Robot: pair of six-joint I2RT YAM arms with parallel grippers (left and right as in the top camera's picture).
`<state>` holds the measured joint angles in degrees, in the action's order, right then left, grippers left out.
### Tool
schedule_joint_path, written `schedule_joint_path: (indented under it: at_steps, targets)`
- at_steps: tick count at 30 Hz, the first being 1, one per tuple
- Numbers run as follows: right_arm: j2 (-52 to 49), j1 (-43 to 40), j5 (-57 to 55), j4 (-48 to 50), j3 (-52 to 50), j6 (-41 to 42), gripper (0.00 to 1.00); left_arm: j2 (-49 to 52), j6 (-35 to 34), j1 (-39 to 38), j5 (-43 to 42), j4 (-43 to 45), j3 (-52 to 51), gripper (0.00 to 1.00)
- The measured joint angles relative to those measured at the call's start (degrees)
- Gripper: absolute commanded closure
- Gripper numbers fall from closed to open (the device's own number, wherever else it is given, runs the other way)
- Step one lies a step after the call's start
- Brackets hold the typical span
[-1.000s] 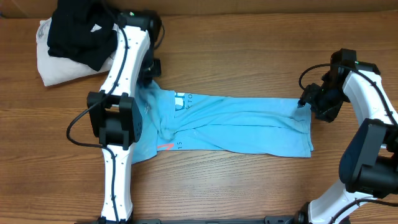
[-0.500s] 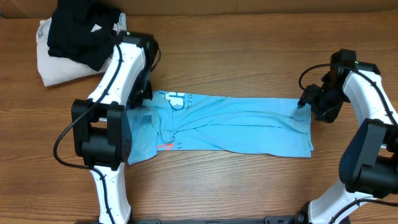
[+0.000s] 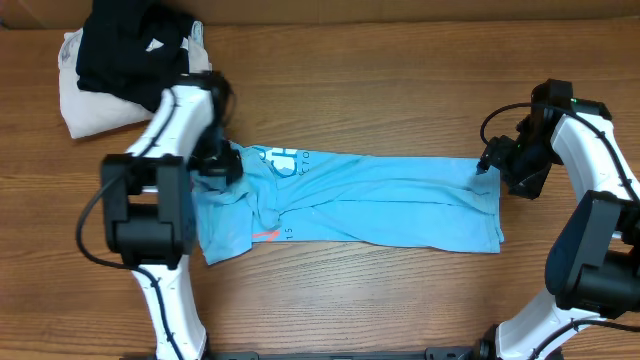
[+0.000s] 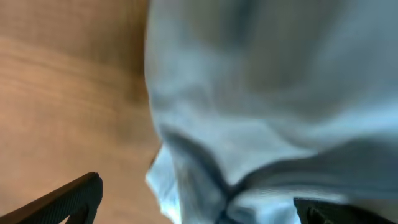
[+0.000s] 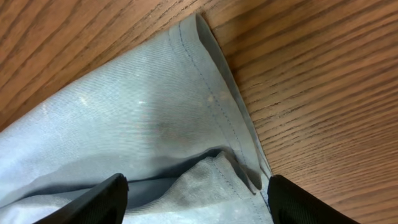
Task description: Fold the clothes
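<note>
The clothes are one light sky-blue T-shirt (image 3: 380,205) lying as a long folded strip across the table, with white print (image 3: 285,160) near its left top and red-orange lettering (image 3: 265,236) lower down. My left gripper (image 3: 215,165) hangs over the strip's upper left corner. In the blurred left wrist view it (image 4: 199,211) is open wide, with rumpled blue cloth (image 4: 261,93) under and between the fingers. My right gripper (image 3: 487,165) is at the upper right corner. In the right wrist view it (image 5: 196,202) stands open astride the hemmed edge (image 5: 137,118), a small fold lying between the fingers.
A black garment (image 3: 130,50) is piled on a cream-white one (image 3: 85,110) at the back left corner, just behind the left arm. Bare wooden table (image 3: 380,80) surrounds the shirt.
The left gripper slid left and down along the shirt's left end, dragging it leftward, then opened and let go of the cloth. The right arm stayed put, its jaws slightly wider.
</note>
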<state>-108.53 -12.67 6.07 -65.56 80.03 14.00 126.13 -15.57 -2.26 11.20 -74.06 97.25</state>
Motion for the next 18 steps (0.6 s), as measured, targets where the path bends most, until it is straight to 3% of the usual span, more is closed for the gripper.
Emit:
schedule_joint_path:
  at_steps: [9,14,18]
  targets:
    - [0.0,0.0,0.1,-1.6,0.0,-0.5,0.23,-0.2,12.9,6.2,-15.7,6.5,-1.7,0.01]
    - [0.0,0.0,0.1,-1.9,0.0,-0.5,0.23,-1.8,16.5,6.3,-19.1,8.3,-6.4,0.08]
    - [0.0,0.0,0.1,-1.9,0.0,-0.5,0.23,-3.4,18.0,6.4,-20.4,8.9,-9.5,0.23]
